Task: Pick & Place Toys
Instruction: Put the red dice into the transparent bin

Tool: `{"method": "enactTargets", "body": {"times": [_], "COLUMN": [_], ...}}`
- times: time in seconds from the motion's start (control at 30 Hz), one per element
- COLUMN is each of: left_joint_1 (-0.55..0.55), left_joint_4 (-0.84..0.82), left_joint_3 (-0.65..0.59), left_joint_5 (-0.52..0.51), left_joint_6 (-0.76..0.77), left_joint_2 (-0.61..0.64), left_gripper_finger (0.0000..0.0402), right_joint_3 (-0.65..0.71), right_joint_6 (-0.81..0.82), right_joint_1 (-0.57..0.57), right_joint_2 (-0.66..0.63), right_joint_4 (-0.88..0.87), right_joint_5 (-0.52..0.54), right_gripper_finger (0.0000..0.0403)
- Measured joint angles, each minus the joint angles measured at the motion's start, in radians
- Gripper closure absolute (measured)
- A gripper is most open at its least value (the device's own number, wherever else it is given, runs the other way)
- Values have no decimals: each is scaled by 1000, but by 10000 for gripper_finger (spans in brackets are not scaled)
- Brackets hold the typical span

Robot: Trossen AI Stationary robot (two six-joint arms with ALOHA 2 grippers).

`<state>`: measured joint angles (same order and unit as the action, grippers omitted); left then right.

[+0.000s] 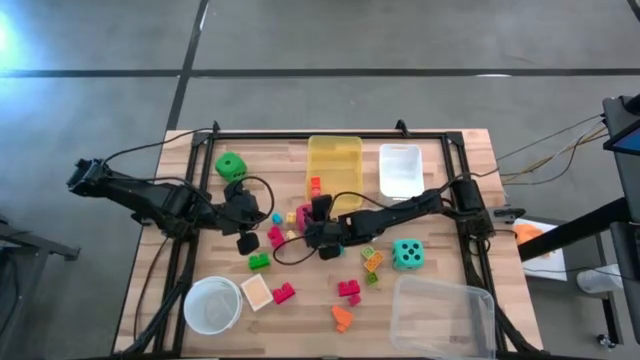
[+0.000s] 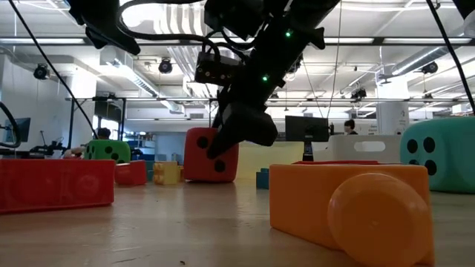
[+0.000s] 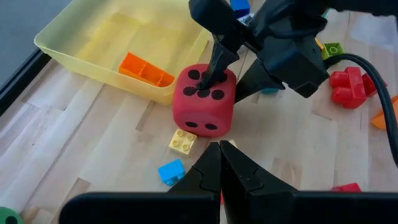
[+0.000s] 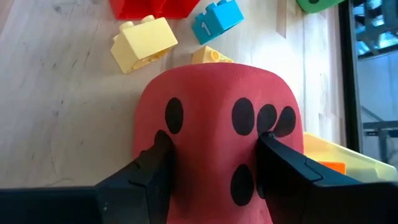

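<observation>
**Pinching the red die beside the yellow bin**

I am squeezing my right claw (image 4: 214, 165) onto the pink-red die (image 4: 217, 137), my two dark fingers (image 4: 152, 165) pressing into its dotted face so that the soft sides are dimpling under them. The die is sitting on the counter (image 3: 81, 155) near its middle, just beside the yellow bin (image 3: 99, 43), which is lying toward the far edge and is holding an orange block (image 3: 146, 68). A small yellow block (image 3: 181, 141) is lying just beside the die's base, and a blue block (image 3: 171, 172) is resting a little farther off. My left claw (image 3: 220, 163) is hovering near the die on its other side, fingers pressed together and holding nothing. The green die (image 1: 230, 166) is resting toward the far left corner; the teal die (image 1: 407, 253) is sitting toward the right edge.
</observation>
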<state>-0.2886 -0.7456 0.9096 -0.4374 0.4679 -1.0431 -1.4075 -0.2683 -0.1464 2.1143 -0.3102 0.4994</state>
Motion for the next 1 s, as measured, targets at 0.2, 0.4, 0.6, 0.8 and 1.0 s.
{"method": "enactTargets", "body": {"times": [0.2, 0.4, 0.6, 0.8, 1.0], "left_joint_1": [0, 0, 0, 0, 0], "left_joint_4": [-14, -16, -14, -14, -13], "left_joint_3": [0, 0, 0, 0, 0], "left_joint_5": [0, 0, 0, 0, 0], "left_joint_6": [1, 1, 1, 3, 3], "left_joint_2": [0, 0, 0, 0, 0], "left_gripper_finger": [401, 401, 401, 401, 401], "right_joint_3": [2, 9, 10, 9, 9], "right_joint_6": [11, 108, 224, 283, 389], "right_joint_1": [-34, -52, -56, -89, -161], "right_joint_2": [-11, -74, -174, -274, -393], "right_joint_4": [-1, -71, -153, -210, -352], "right_joint_5": [77, 62, 1, 4, 11], "right_gripper_finger": [244, 259, 287, 298, 303]}}
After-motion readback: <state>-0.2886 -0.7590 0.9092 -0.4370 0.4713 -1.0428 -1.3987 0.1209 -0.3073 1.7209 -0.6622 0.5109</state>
